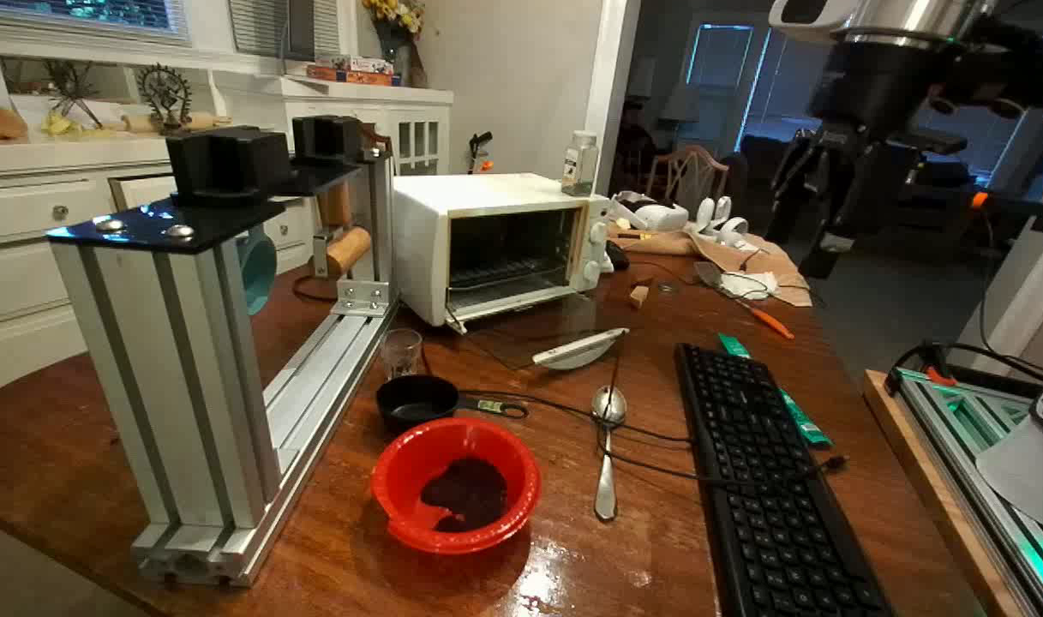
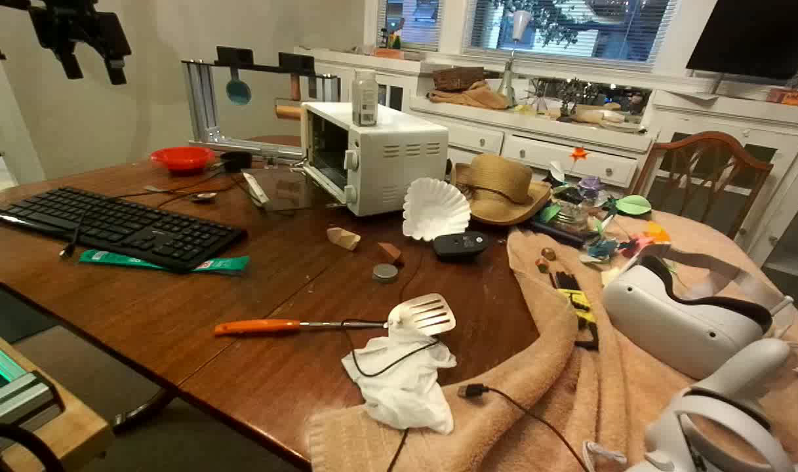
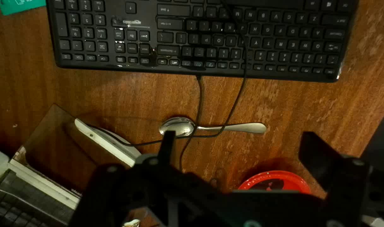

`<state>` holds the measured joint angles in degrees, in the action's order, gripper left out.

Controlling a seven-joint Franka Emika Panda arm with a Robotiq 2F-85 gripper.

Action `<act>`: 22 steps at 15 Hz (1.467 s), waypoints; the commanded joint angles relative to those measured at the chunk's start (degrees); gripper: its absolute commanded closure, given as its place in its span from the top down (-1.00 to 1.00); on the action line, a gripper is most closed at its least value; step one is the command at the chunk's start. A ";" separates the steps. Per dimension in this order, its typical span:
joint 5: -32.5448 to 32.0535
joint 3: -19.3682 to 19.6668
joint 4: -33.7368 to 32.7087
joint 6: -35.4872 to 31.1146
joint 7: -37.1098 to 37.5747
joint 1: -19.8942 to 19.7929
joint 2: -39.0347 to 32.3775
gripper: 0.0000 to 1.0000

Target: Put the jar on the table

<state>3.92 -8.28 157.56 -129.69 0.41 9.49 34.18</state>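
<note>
My pincer [image 3: 238, 135] gapes above the glossy wooden table [image 3: 289, 101]; well apart from it stand white cabinets [image 1: 24, 257] and, atop the oven [image 1: 422, 257], a seemingly plastic jar [image 1: 580, 164].

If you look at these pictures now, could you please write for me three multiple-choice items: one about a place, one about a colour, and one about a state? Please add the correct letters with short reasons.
1. Where does the jar stand?
A) directly on the table
B) on top of the white toaster oven
C) on the keyboard

2. What colour is the bowl?
A) green
B) white
C) red

3. How is the pincer?
A) open
B) shut on the spoon
C) shut and empty

Right letters:
1: B, both exterior views show the jar upright up there.
2: C, the red shows in all three views.
3: A, the wrist view shows its two fingers wide apart.
</note>
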 commanded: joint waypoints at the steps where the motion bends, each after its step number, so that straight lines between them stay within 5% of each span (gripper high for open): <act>1: -0.25 0.33 -0.04 0.14 0.20 0.32 -0.03 1.00; 22: -0.55 -0.06 -0.48 -1.76 0.74 0.02 -1.19 1.00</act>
<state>3.91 -8.27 157.61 -129.69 0.41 9.49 34.12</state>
